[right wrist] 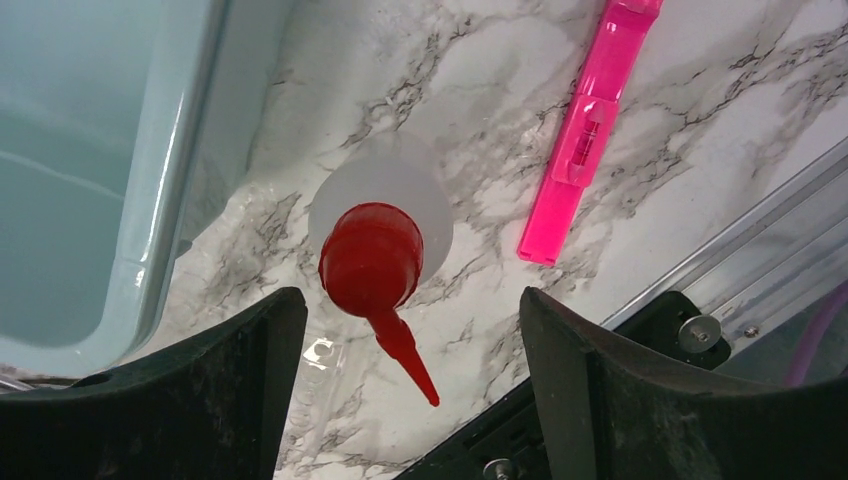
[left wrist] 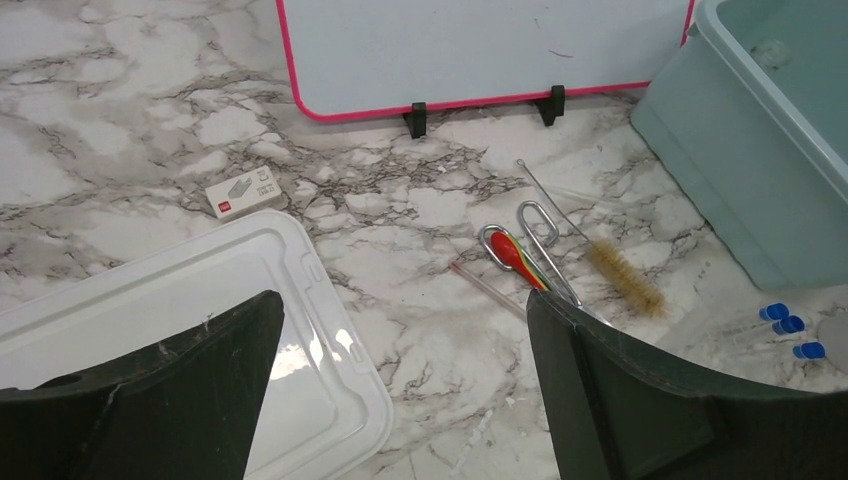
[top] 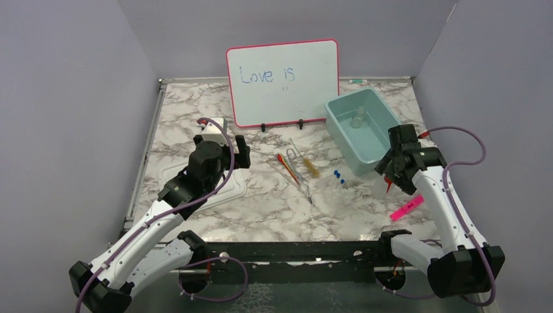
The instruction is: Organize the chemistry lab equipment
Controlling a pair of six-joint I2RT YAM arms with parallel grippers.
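Thin red and orange sticks (top: 287,166), metal tweezers (top: 298,168) and a wire brush (top: 312,167) lie together mid-table; they also show in the left wrist view as sticks (left wrist: 515,255), tweezers (left wrist: 545,232) and brush (left wrist: 626,279). A small clear flask (top: 358,118) stands inside the teal bin (top: 345,134). A red funnel (right wrist: 372,258) sits spout-up on a translucent round vessel (right wrist: 390,180) beside the bin. My right gripper (right wrist: 410,395) is open just above it, the spout tip between the fingers, not touching. My left gripper (left wrist: 405,400) is open and empty over the table beside a white lid (left wrist: 200,300).
A pink-framed whiteboard (top: 283,81) stands at the back. A flat pink plastic piece lies near the front right edge. Blue-capped tubes (left wrist: 786,325) lie near the bin (left wrist: 740,150). A small white box (left wrist: 243,192) and a clear rod (left wrist: 488,288) lie on the marble.
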